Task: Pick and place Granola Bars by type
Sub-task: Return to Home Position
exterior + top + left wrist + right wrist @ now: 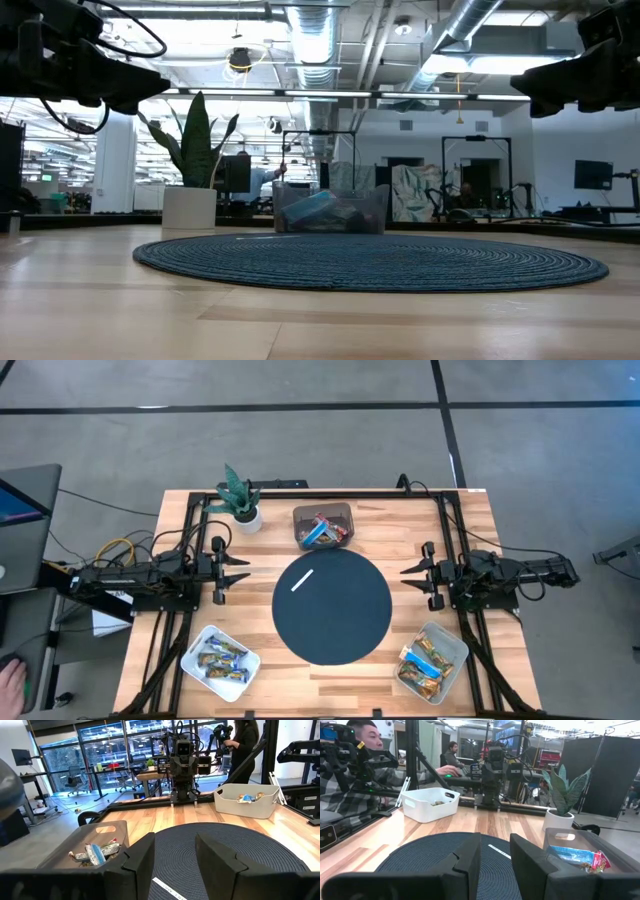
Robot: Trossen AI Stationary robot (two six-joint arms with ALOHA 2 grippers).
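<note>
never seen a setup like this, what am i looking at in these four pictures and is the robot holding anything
It is a two-armed robot at a wooden table. One picture looks straight down, one looks level across the tabletop, and two come from cameras on the wrists. The left gripper and right gripper both wait open at the sides, holding nothing. In the middle lies a round dark mat with a thin white stick on it. A clear bin at the far edge holds mixed granola bars. Two white trays, the left tray and the right tray, at the near edge already hold bars. A potted plant stands near the bin.

Grey concrete floor (300,450), exposed ceiling ducts (310,30), glass walls (100,750)
</note>
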